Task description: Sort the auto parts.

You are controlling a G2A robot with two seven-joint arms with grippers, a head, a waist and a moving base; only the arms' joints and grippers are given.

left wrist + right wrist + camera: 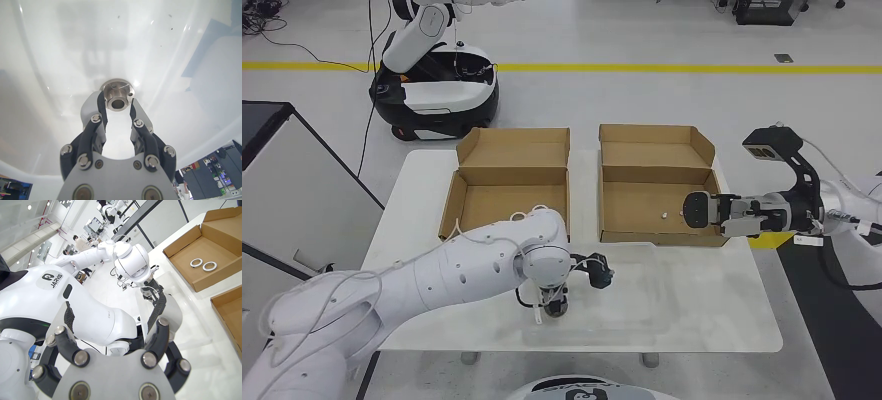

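My left end effector (117,100) is part open around the metal flanged hub (117,93), which stands flange-down on the counter (417,200) between its pads; I judge it heavy, stiff and slippery, so the narrow collar gives the safest hold.

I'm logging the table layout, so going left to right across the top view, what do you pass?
Left box → left tool around a part → right box → right tool, over that box's right side.
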